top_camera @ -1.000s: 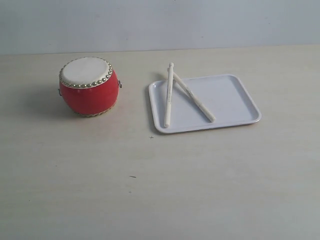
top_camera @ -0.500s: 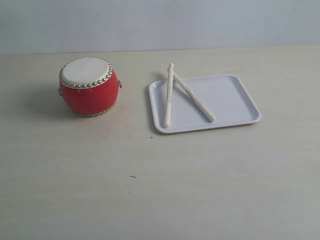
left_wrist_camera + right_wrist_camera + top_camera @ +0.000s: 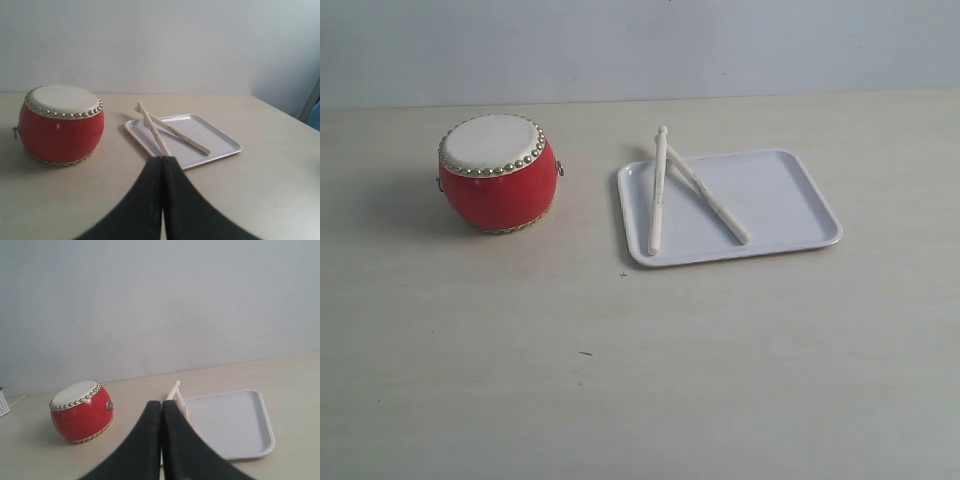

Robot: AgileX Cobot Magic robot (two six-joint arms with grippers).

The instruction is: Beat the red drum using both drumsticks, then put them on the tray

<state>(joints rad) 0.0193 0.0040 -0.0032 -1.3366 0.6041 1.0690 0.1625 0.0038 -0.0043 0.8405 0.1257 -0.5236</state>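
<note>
Drumsticks (image 3: 173, 390) mostly behind right pincer (image 3: 161, 404)

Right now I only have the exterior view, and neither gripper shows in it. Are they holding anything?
Observer: No. The left wrist view shows the left gripper shut tight and holding nothing.
Operator: And the right one?
Observer: In its own view, the right gripper is shut and empty too, facing the red drum and the tray.
Operator: Is there anything outside my frame?
Observer: A white gridded object shows at the very edge of the right wrist view, on the side of the drum away from the tray. Too little of it shows to name it.
</note>
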